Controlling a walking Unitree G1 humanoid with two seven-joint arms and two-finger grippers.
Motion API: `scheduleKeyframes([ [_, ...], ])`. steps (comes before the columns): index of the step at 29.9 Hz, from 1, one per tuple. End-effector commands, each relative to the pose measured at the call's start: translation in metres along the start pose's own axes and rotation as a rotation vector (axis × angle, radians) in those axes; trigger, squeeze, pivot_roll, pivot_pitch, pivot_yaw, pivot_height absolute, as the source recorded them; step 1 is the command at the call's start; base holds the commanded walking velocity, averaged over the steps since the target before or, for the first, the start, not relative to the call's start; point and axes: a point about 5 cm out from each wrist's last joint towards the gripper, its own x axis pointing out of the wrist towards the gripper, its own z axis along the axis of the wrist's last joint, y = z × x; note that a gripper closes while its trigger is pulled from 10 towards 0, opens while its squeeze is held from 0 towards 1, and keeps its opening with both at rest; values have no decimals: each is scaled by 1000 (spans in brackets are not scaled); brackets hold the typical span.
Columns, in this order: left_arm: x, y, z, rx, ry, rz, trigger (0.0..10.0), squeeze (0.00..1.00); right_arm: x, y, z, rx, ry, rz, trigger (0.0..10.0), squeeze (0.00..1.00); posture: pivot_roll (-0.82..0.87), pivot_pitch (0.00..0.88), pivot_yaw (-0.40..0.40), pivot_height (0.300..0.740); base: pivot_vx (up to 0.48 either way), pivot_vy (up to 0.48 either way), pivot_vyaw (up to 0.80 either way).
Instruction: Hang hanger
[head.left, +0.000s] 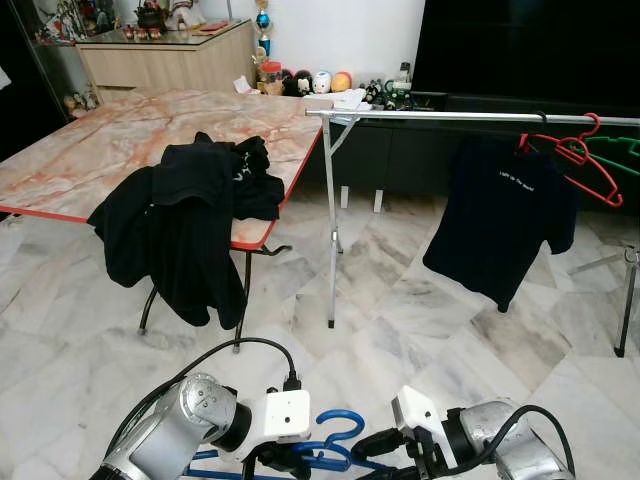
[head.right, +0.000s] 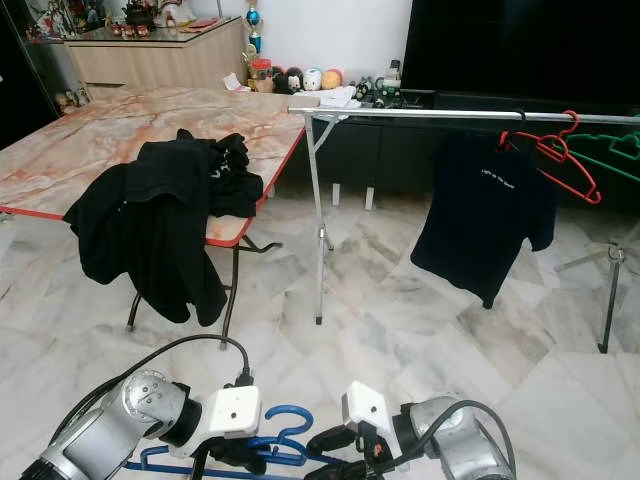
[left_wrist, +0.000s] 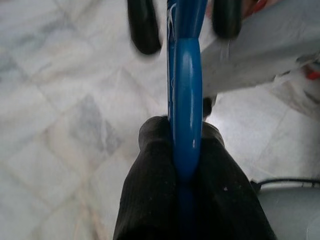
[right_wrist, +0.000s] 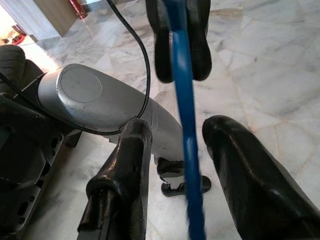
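A blue hanger (head.left: 335, 432) is held low over the marble floor, between my two arms. My left gripper (left_wrist: 185, 137) is shut on its blue bar (left_wrist: 186, 75). My right gripper (right_wrist: 182, 130) is open, and the blue bar (right_wrist: 189, 150) runs through the gap between its two fingers without being pinched. Ahead to the right stands a silver clothes rail (head.left: 450, 117). A black T-shirt (head.left: 500, 215), a red hanger (head.left: 585, 160) and a green hanger (head.left: 620, 155) hang on it.
A marble-topped folding table (head.left: 90, 150) stands at the left with black clothes (head.left: 185, 220) draped over its near corner. The rail's legs (head.left: 332, 250) rest on the marble floor. A dark TV unit (head.left: 520, 50) and a sideboard (head.left: 160, 60) line the far wall.
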Motion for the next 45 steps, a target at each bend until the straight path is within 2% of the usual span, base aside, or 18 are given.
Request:
scheduleKeyframes([
  [1, -1, -3, 8, 26, -16, -17, 10000, 0, 3, -3, 4, -24, 9, 0, 10000, 0, 65, 13, 7, 740, 0, 0, 0],
  [11, 3, -4, 31, 60, -34, -61, 10000, 0, 14, -2, -2, 21, 0, 4, 10000, 0, 69, 14, 6, 740, 0, 0, 0],
  [12, 3, -4, 30, 60, -32, -61, 10000, 0, 14, -2, -2, 27, -10, 5, 6157, 0, 69, 14, 6, 740, 0, 0, 0],
  [13, 4, -4, 30, 59, -30, -61, 10000, 0, 15, -2, 0, 34, -25, 9, 3765, 0, 68, 16, 6, 740, 0, 0, 0],
  [14, 4, -4, 30, 60, -31, -61, 10000, 0, 14, -2, 1, 39, -29, 10, 0, 0, 68, 16, 6, 740, 0, 0, 0],
  [34, 6, 4, 33, 82, 0, 8, 10000, 0, 12, -6, -2, 41, 2, -18, 0, 0, 69, 19, 4, 740, 0, 0, 0],
  [45, 6, 20, 38, 138, -2, 121, 10000, 0, 15, -4, -5, 46, 12, -17, 0, 0, 70, 20, 7, 740, 0, 0, 0],
])
